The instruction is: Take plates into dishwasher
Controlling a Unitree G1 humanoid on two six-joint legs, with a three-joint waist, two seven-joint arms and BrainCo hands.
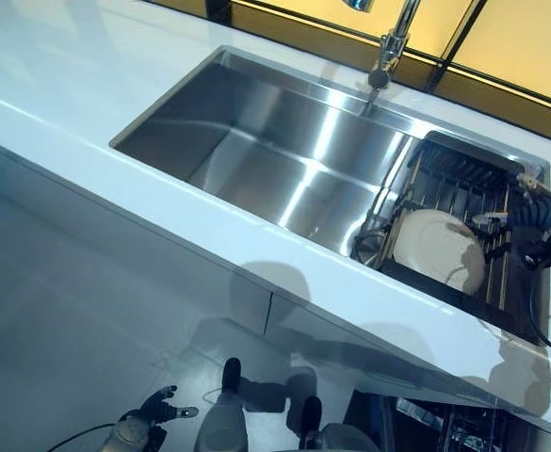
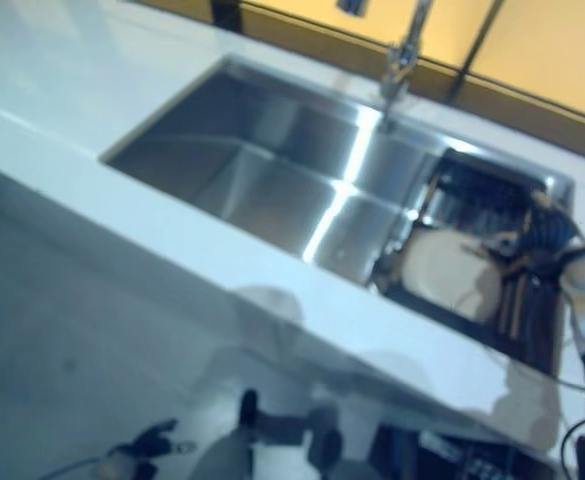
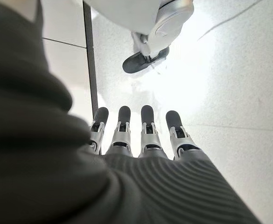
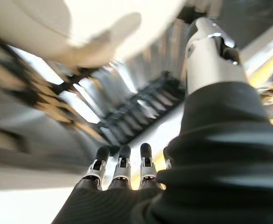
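A white plate (image 1: 437, 247) leans in the dark dish rack (image 1: 463, 184) at the right end of the sink. My right hand (image 1: 529, 209) hovers at the plate's right edge, above the rack. In the right wrist view its fingers (image 4: 122, 165) are straight and its thumb (image 4: 211, 56) is stretched out, with the plate (image 4: 80, 28) just past them and nothing held. My left hand (image 1: 154, 410) hangs low over the floor in front of the counter, fingers (image 3: 148, 135) straight and empty.
The steel sink (image 1: 256, 141) has a faucet (image 1: 388, 47) at its back edge. A white counter (image 1: 162, 188) runs along the front. Below the counter at the lower right shows part of a dishwasher rack (image 1: 445, 428).
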